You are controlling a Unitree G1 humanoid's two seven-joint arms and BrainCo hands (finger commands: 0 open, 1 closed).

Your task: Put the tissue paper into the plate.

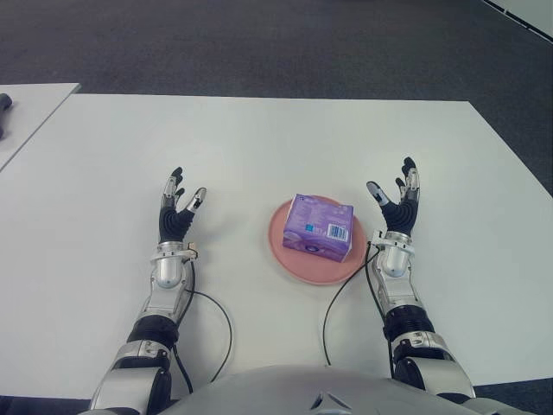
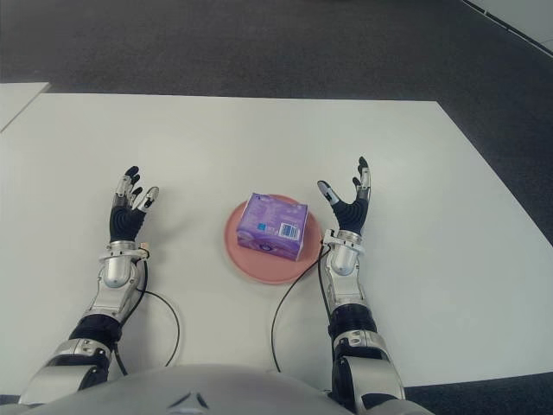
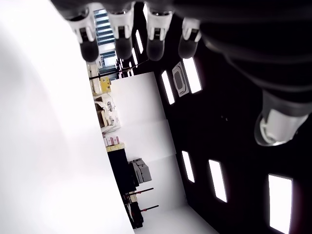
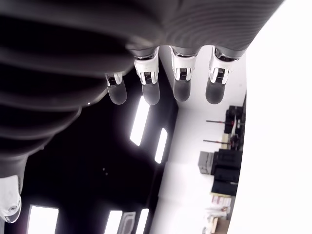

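A purple tissue paper pack (image 1: 320, 226) lies in the pink plate (image 1: 289, 259) at the middle of the white table (image 1: 259, 147). My right hand (image 1: 396, 201) is just to the right of the plate, apart from the pack, palm facing inward with its fingers (image 4: 181, 80) spread and holding nothing. My left hand (image 1: 180, 207) shows to the left of the plate, fingers (image 3: 119, 34) straight and empty.
Black cables (image 1: 216, 322) run across the table from both wrists toward my body. A second white table (image 1: 26, 112) with a dark object (image 1: 4, 104) on it stands at the far left. Dark carpet (image 1: 276, 47) lies beyond the table's far edge.
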